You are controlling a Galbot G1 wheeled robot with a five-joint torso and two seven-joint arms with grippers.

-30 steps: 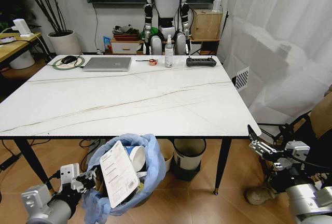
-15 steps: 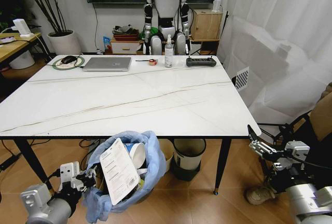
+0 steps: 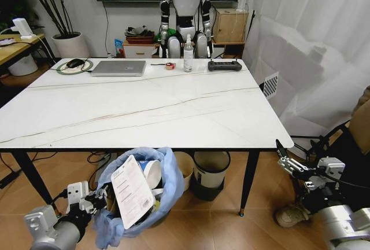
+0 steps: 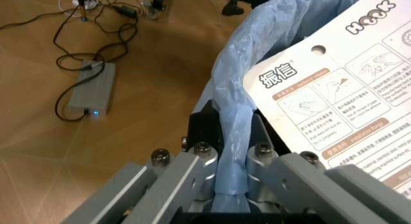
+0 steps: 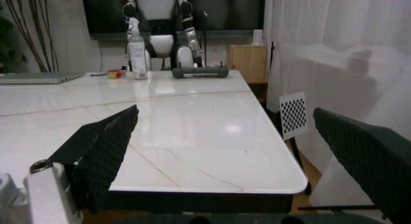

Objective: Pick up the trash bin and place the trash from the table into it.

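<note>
Desk (image 3: pixel 144 111) spans frame centre, white marble top. Trash bin (image 3: pixel 147 189) at lower left, below desk's near edge, blue bag bulging, stuffed with white instruction card (image 3: pixel 132 191) and paper cup (image 3: pixel 151 173). Left hand (image 4: pixel 228 137) clamped tight on bag-covered rim. Right hand (image 3: pixel 287 160) at lower right, spread wide, holding nothing.

The table (image 3: pixel 144 111) is a white marble-look top with thin veins, a black edge and slim black legs. Along its far edge lie a mouse on a round pad (image 3: pixel 73 65), a laptop (image 3: pixel 118 67), a small roll (image 3: pixel 170 66), a spray bottle (image 3: pixel 188 57) standing upright, and a black controller (image 3: pixel 224 65). The near part is bare.
</note>
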